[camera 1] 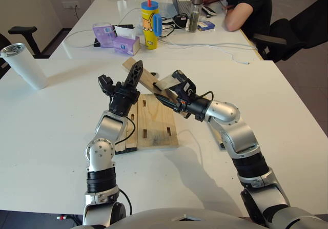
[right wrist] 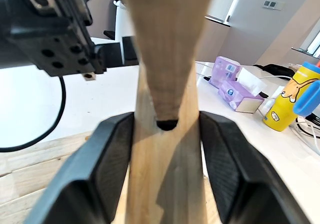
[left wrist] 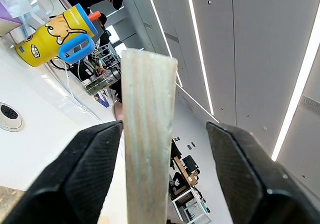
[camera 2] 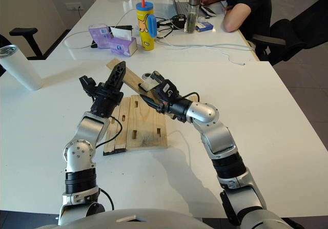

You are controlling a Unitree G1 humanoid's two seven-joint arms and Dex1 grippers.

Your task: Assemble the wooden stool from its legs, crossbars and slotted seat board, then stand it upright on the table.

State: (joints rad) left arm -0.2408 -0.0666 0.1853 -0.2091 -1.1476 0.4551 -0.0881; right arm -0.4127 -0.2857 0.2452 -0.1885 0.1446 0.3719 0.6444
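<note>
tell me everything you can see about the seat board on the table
The seat board is a pale, bare wood panel, roughly square, with visible grain and several small rectangular slots. It lies flat on the white table. Wooden strips lie against its left edge. Above its far edge the right gripper holds a wooden bar tilted; whether the bar touches the board cannot be told.

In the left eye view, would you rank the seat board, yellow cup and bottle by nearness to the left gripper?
1. seat board, lying just by the left gripper.
2. yellow cup, on the far table.
3. bottle, farther back, rightward.
</note>
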